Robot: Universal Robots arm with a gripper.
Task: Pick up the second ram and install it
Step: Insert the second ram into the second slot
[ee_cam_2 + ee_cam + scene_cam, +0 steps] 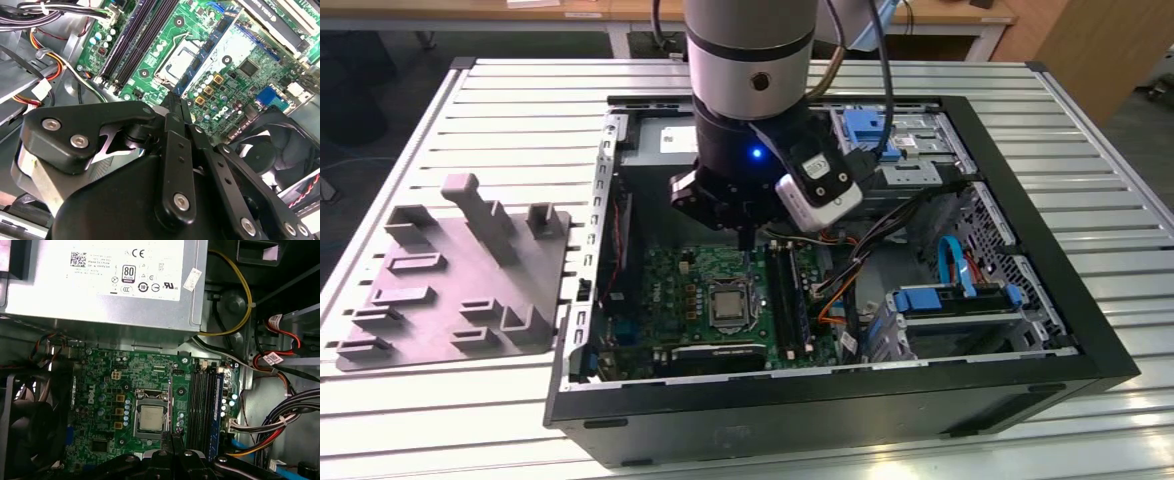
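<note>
— Where is the gripper [744,238]?
— Inside the open computer case [787,410], low over the green motherboard [680,280], near the processor [724,303]. In the second wrist view its fingers [176,145] are closed on a thin memory stick.
— And the second ram?
— It is held between the gripper's fingertips. Long dark strips [204,400] run just beside the processor, and I cannot tell stick from socket there.
— The tray?
— The grey fixture tray [454,270] lies on the slatted surface [520,100], beside the case at the exterior view's left.
</note>
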